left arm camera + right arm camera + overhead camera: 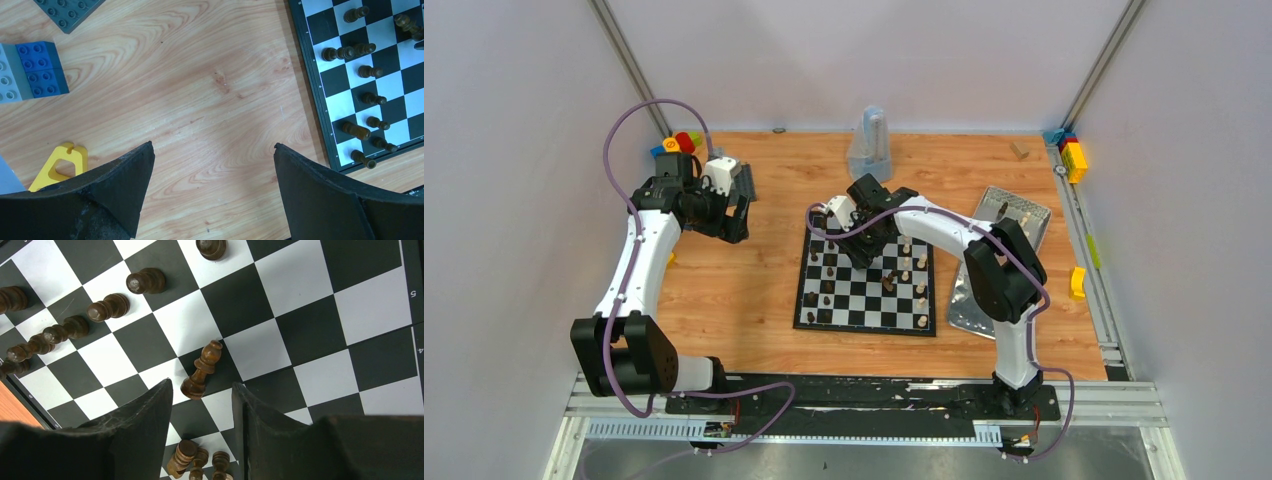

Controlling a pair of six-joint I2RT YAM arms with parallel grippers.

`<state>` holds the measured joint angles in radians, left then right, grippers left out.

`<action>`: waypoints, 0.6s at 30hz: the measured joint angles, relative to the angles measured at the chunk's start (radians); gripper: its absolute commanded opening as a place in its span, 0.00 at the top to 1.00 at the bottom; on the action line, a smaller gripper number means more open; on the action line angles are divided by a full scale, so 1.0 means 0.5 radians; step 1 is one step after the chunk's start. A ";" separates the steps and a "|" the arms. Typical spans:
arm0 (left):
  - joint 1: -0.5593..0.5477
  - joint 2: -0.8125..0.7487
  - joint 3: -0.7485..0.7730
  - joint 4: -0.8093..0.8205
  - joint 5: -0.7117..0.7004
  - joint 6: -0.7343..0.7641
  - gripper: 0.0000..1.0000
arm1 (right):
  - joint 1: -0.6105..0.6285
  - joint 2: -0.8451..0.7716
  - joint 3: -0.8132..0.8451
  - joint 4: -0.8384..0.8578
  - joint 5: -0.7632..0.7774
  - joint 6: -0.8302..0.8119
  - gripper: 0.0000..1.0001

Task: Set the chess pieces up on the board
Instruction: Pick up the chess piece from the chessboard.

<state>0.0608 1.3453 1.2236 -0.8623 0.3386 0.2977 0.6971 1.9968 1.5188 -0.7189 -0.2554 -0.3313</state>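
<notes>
The board (864, 318) lies mid-table. Dark chess pieces (827, 285) stand along its left columns and pale ones (921, 290) along its right. My right gripper (861, 248) hovers low over the far half of the board. In the right wrist view it (202, 385) is open with nothing between the fingers. A dark piece (202, 370) that seems to lie on its side is just beyond the fingertips. Three more dark pieces (200, 460) sit past the fingers, toward the board's right and near side. My left gripper (729, 215) is left of the board, wide open (213, 146) over bare wood.
A silver tray (999, 250) lies right of the board, partly under the right arm. A clear container (869, 145) stands at the back. Toy blocks (42, 67), a grey baseplate (67, 12) and a yellow shape (60, 165) lie near the left gripper.
</notes>
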 measured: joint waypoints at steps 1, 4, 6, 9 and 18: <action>0.000 0.000 0.000 0.000 0.000 0.000 0.03 | 0.000 0.000 0.000 0.000 0.000 0.002 0.55; 0.000 0.000 0.000 0.000 -0.001 0.000 0.03 | 0.000 0.000 0.000 0.001 -0.001 0.005 0.59; 0.000 0.000 0.000 0.000 -0.001 0.000 0.03 | 0.000 0.001 0.000 0.001 -0.002 0.011 0.61; 0.000 0.000 0.000 0.000 -0.001 0.000 0.03 | 0.000 0.002 0.000 0.000 -0.012 0.018 0.64; 0.000 0.000 0.000 0.000 -0.001 0.000 0.03 | 0.000 0.040 0.001 -0.001 -0.016 0.026 0.72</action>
<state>0.0608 1.3453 1.2236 -0.8623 0.3382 0.2977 0.6971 2.0167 1.5192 -0.7193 -0.2634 -0.3183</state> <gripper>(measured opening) 0.968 0.305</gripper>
